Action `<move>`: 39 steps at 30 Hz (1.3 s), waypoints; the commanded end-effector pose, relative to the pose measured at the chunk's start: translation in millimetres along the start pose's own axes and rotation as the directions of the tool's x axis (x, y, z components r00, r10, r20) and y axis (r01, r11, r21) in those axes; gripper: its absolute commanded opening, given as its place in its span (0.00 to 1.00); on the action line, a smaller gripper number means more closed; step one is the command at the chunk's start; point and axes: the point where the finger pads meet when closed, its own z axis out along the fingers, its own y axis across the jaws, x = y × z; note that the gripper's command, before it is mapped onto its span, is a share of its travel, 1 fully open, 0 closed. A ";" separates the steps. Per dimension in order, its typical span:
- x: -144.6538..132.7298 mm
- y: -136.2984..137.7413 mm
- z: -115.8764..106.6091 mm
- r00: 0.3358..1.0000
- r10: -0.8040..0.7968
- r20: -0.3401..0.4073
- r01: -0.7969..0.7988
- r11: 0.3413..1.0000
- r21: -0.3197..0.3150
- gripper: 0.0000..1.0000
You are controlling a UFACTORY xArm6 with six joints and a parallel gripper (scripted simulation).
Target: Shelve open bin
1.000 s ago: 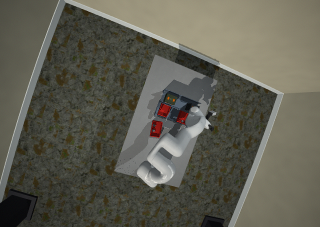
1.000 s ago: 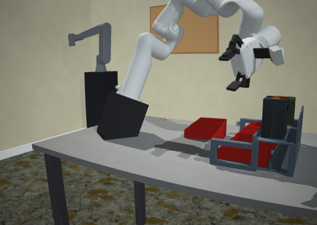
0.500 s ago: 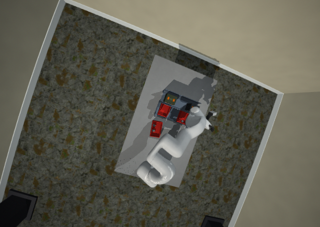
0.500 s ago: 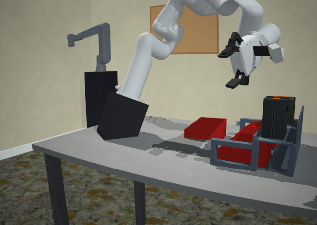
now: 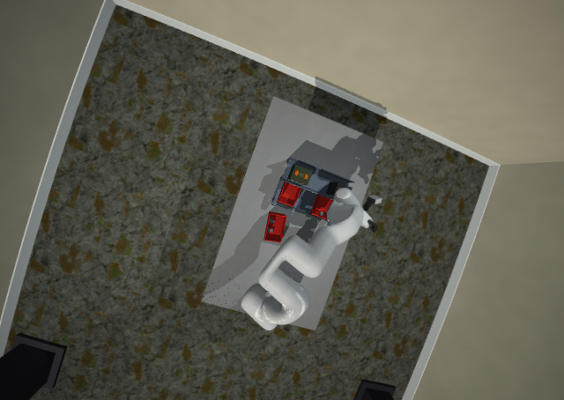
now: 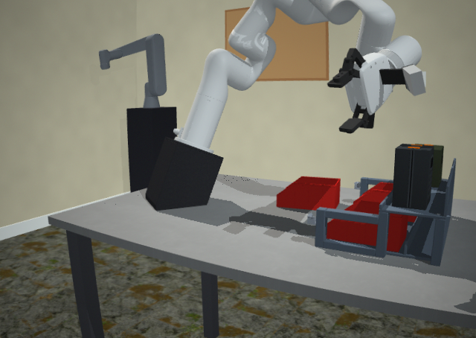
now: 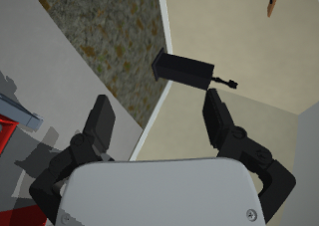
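Note:
The open red bin [image 5: 278, 233] [image 6: 297, 196] stands level on the table in front of the shelf, with small grey parts inside. The blue-grey shelf [image 5: 278, 189] [image 6: 381, 234] holds a red bin [image 5: 289, 194] on the left and another red bin [image 5: 320, 203] [image 6: 347, 232] on the right, both level. The free place [image 5: 306, 201] between them is dark and empty. My gripper [image 6: 345, 104] [image 7: 157, 103] is open and empty, tilted sideways, high above the table near the shelf's right end, away from the table bin. In the top view its fingers are partly hidden.
An olive case [image 5: 300, 174] [image 6: 438, 165] and dark cases [image 6: 412, 179] stand upright on the shelf's rear board. My arm [image 5: 314, 255] [image 6: 238, 68] reaches over the right part of the table [image 6: 161, 242]. A shelf rail [image 7: 14, 109] shows at the wrist view's left edge.

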 end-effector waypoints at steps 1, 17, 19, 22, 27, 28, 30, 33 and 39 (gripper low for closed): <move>1.0 -2.6 1.1 1.000 0.003 -0.002 -0.003 1.000 0.000 1.00; -46.0 -0.6 17.8 1.000 0.003 -0.002 -0.003 1.000 0.000 1.00; -46.0 -0.6 17.8 1.000 0.003 -0.002 -0.003 1.000 0.000 1.00; -46.0 -0.6 17.8 1.000 0.003 -0.002 -0.003 1.000 0.000 1.00; -46.0 -0.6 17.8 1.000 0.003 -0.002 -0.003 1.000 0.000 1.00; -46.0 -0.6 17.8 1.000 0.003 -0.002 -0.003 1.000 0.000 1.00; -55.8 -0.2 21.2 1.000 0.003 -0.002 -0.003 1.000 0.000 1.00; -86.9 1.0 32.3 1.000 0.003 -0.002 -0.003 1.000 0.000 1.00; -97.2 1.4 36.0 1.000 0.003 -0.002 -0.003 1.000 0.000 1.00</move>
